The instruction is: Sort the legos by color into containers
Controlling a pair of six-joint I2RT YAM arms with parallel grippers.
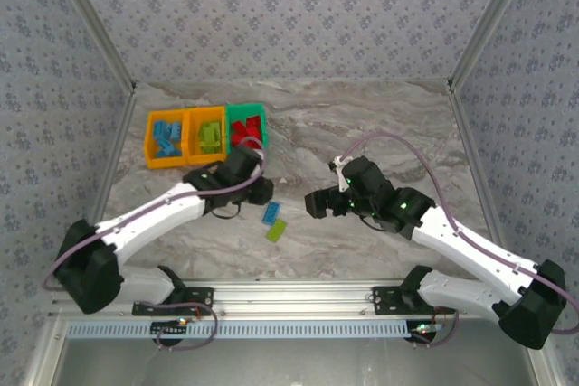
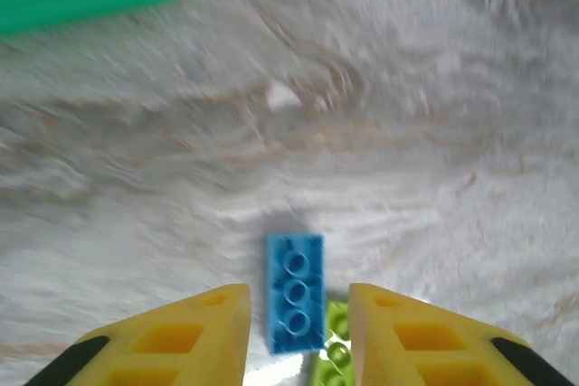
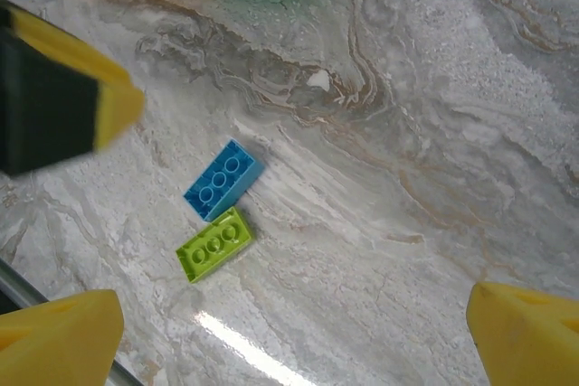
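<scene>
Two legos lie loose on the marble table: a blue brick [image 1: 270,212] and a lime green brick [image 1: 276,230] just in front of it. The left wrist view has the blue brick [image 2: 295,291] lying on the table below the gap between my yellow fingers [image 2: 181,341], and the lime brick [image 2: 333,359] beside it. My left gripper [image 1: 261,192] hovers just behind them, partly open and holding nothing. To their right, my right gripper [image 1: 317,203] is wide open and empty. The right wrist view looks down on the blue brick [image 3: 223,180] and the lime brick [image 3: 214,243].
The three containers stand in a row at the back left: an orange bin [image 1: 166,140] with blue legos, an orange bin [image 1: 207,136] with green legos and a green bin [image 1: 246,128] with red legos. Patterned walls enclose the table.
</scene>
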